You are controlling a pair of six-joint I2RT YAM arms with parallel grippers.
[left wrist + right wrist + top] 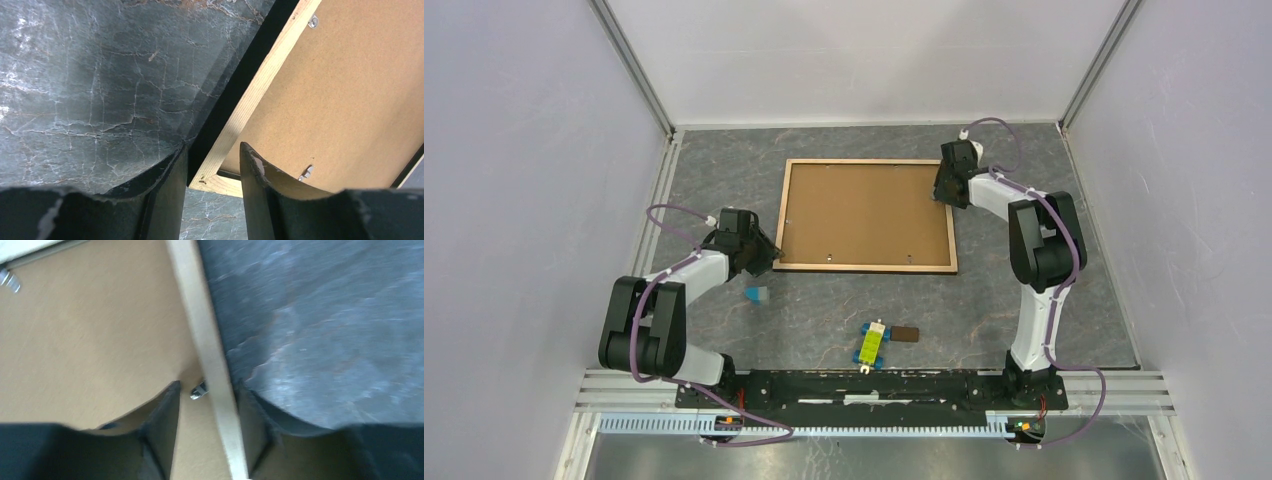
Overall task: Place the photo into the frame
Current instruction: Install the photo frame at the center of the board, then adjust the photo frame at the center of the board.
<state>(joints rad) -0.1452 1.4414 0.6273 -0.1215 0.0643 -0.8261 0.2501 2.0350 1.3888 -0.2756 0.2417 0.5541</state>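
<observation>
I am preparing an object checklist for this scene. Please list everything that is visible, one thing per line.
frame: one, light tan wood, lying back side up at the table's far middle
backing board: one, plain brown, inside the frame
metal clips: at least four, silver, along the board's edges
small teal object: one, near the frame's near left corner
blue-and-yellow object: one, near middle
dark brown piece: one, beside that object
table: one, dark grey marbled
photo: none visible
left gripper: black, open at the frame's near left corner
right gripper: black, astride the far right corner rail; grip unclear
arms: two, white and black
</observation>
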